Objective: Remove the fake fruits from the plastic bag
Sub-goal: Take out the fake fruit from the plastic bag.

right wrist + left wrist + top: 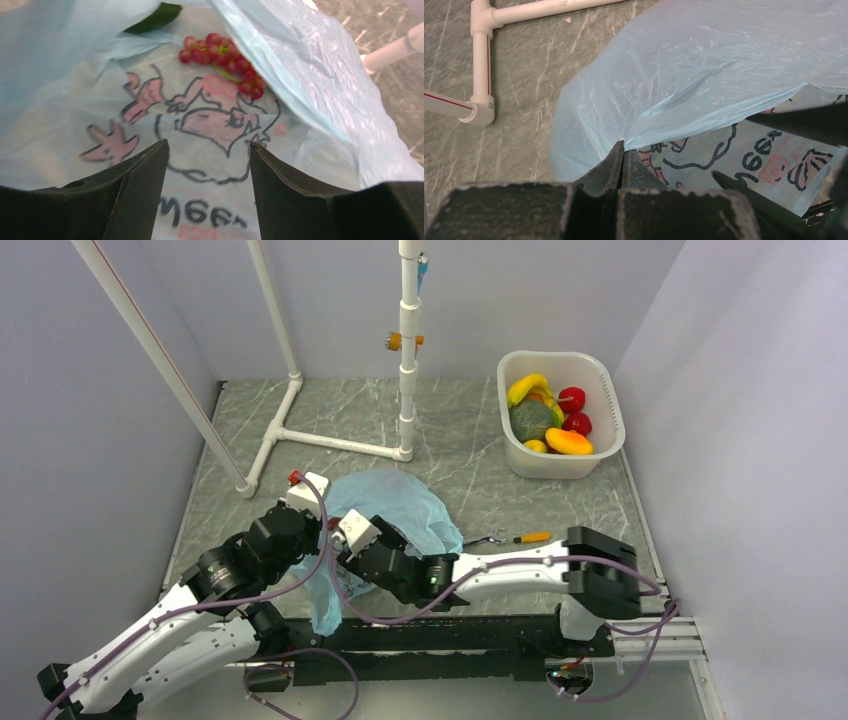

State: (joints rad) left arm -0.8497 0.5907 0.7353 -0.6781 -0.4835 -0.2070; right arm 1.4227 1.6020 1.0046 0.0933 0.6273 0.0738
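Note:
The light-blue plastic bag with its pink cartoon print lies between my two grippers near the front of the table. My left gripper is shut on the bag's upper rim and holds the mouth open; in the top view it sits at the bag's left side. My right gripper is open and empty, with its fingers inside the bag's mouth over the printed lower wall. A dark red grape bunch lies deeper inside, beyond the fingertips. A dark green shape shows behind it under the film.
A white perforated tub at the back right holds a banana, a mango, red round fruits and a green broccoli head. A white pipe frame stands behind the bag. An orange-handled tool lies right of the bag.

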